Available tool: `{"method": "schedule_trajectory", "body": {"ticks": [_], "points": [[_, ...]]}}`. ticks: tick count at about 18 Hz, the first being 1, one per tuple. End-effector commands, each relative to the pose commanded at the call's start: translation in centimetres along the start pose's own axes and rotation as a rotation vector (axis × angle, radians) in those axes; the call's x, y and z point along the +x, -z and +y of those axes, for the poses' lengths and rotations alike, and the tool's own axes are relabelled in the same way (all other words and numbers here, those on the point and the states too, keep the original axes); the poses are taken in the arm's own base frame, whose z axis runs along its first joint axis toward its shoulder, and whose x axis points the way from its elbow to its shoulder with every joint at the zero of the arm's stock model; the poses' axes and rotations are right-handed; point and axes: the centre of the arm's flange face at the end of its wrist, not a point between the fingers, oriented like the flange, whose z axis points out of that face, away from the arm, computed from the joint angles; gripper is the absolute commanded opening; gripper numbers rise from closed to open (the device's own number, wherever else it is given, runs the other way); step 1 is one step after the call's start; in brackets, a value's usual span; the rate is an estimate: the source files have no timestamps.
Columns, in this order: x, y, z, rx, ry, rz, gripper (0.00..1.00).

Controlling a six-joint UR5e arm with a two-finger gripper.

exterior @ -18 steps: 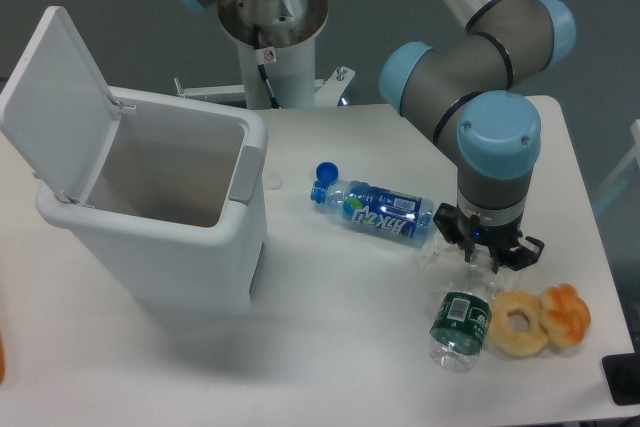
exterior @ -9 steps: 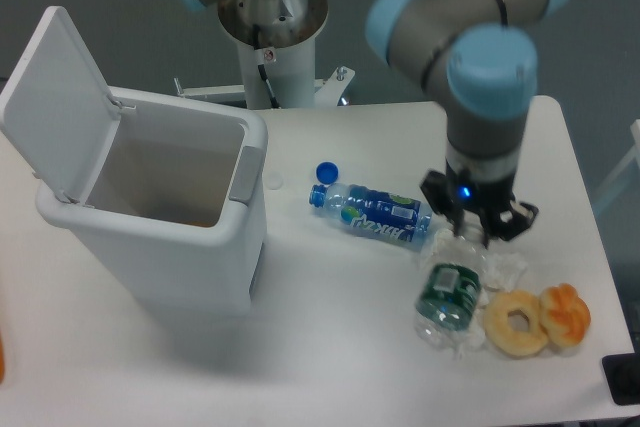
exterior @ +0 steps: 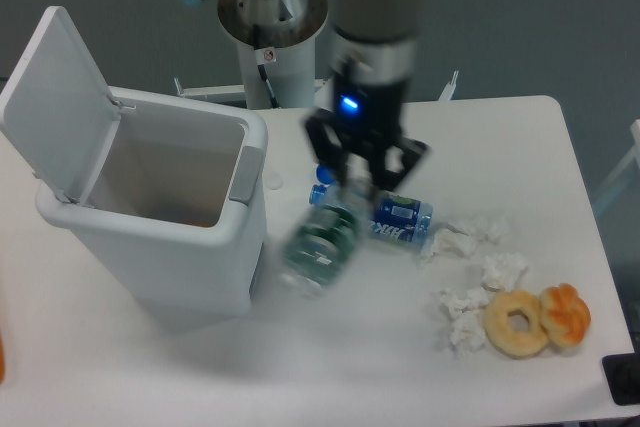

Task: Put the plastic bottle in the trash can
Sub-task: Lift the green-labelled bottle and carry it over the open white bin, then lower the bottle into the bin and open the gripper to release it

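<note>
The arm is carrying the plastic bottle (exterior: 322, 242) in the air, near the trash can (exterior: 160, 217).

The gripper (exterior: 358, 179) is clamping the bottle's top end, the green-labelled body hanging tilted and blurred just right of the open bin. Behind it the blue-labelled bottle (exterior: 398, 221) is lying on the table (exterior: 500, 137), with crumpled tissues (exterior: 480, 267) and a doughnut and a pastry (exterior: 540, 319) further right.

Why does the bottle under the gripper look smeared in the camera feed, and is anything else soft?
In the fixed camera view, motion blur: the plastic bottle hangs smeared under the gripper, whose fingers are soft too. Static things stay sharp: the trash can, the blue-labelled bottle, the doughnut and the crumpled tissues. Lighting is even, with only faint shadows on the table.
</note>
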Motion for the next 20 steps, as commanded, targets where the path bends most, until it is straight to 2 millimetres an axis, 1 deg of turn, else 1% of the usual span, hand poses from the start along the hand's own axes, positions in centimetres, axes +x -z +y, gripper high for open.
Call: {"method": "schedule_trajectory", "body": {"ticks": [1,2,3,4,5,6,9,11,12,15,17,18,20], "points": [[1.6,0.1,-0.4,0.004,-0.016,0.009,0.15],[2.6,0.2,-0.3,0.005,-0.024,0.017,0.15],[3.1,0.0,0.1,0.004,-0.021,0.027,0.15],[3.6,-0.7,0.5,-0.001,-0.018,0.044,0.16],[4.4,-1.2,0.9,-0.013,-0.024,0.058,0.16],[5.6,-1.4,1.2,-0.02,-0.039,0.068,0.16],[7.6,-1.7,3.4,-0.036,-0.069,0.083,0.17],[8.3,-1.4,4.4,-0.056,-0.077,0.087,0.17],[8.5,-1.6,4.8,-0.074,-0.074,0.097,0.19],[8.8,-1.9,4.7,-0.084,-0.078,0.109,0.23],[9.0,-1.9,4.8,-0.089,-0.083,0.116,0.23],[9.6,-2.0,4.7,-0.096,-0.098,0.129,0.23],[9.8,-1.7,5.1,-0.114,-0.11,0.144,0.23]]}}
